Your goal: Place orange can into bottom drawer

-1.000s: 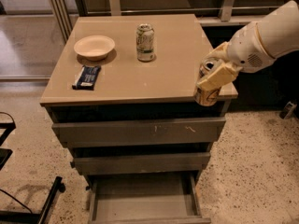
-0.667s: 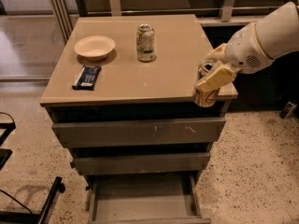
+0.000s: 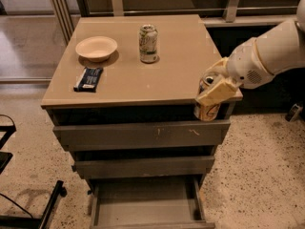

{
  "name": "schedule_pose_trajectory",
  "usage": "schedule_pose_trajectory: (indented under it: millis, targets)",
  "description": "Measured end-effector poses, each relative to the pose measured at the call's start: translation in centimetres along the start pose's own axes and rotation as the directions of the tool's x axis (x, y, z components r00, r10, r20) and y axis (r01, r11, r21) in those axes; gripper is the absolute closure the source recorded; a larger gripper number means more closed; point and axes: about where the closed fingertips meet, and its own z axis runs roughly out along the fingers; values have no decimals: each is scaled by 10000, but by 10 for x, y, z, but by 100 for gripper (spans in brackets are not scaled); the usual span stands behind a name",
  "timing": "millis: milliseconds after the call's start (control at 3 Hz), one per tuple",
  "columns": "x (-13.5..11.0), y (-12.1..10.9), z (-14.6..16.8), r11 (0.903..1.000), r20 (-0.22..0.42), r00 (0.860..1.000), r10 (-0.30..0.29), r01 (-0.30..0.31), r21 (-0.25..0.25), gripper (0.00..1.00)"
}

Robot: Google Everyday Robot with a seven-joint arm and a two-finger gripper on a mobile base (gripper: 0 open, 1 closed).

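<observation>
Orange can (image 3: 207, 112), label illegible, clamped in claw (image 3: 213, 95) beside cabinet top (image 3: 143, 82).

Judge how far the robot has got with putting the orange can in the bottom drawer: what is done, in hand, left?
Done: the bottom drawer is pulled open and the can is gripped. In hand: the gripper holds the can in the air by the cabinet's front right corner, a little above the height of the cabinet top. Left: lower it over the open drawer, set it inside and let go.
</observation>
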Motion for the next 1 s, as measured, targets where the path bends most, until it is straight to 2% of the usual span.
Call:
schedule_pose_trajectory:
  millis: [333, 667, 1000]
  targets:
    - [18, 41, 32, 9982, 274, 9990, 361, -347, -498, 100]
    - [47, 81, 83, 9944, 759, 9958, 503, -429, -965, 100]
    - [91, 117, 152, 9893, 898, 9953, 349, -217, -1440, 100]
